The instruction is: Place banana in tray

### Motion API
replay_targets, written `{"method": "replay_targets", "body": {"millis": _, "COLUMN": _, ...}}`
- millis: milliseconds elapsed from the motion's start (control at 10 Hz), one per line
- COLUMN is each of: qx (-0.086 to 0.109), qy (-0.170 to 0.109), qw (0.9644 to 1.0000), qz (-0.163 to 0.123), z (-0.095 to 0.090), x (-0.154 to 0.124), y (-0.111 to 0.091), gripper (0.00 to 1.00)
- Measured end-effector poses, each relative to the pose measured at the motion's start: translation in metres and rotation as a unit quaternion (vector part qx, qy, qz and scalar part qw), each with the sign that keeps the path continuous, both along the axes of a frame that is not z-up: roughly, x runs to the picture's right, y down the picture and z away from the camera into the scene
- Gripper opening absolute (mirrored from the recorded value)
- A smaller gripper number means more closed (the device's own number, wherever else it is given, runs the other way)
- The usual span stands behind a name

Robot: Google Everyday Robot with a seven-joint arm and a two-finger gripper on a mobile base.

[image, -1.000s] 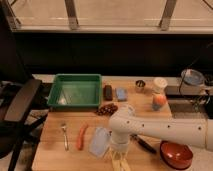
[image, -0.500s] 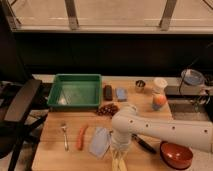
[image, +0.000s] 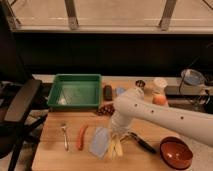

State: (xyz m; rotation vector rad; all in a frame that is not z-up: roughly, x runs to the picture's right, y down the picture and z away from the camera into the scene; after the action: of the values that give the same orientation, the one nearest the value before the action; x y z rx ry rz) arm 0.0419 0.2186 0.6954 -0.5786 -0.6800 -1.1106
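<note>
Hanging low, the gripper, grip unreadable, seemingly touches the pale yellow curved banana, with the rectangular green plastic tray beyond-left across open wood.

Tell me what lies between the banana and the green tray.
The claw is low over the yellow banana. On the way to the green rectangular tray lies a flat pale-blue packet, just left of the banana; nothing tall stands there.

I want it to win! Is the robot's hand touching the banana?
Cannot tell. The camera view shows the gripper low over the banana, but the arm hides where they would meet.
</note>
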Motion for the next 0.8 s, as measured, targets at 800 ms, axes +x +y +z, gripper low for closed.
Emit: {"method": "replay_targets", "body": {"millis": 800, "qx": 0.04, "qy": 0.019, "qw": 0.9971, "qz": 0.062, "z": 0.062, "x": -0.047, "y": -0.097, "gripper": 0.0}}
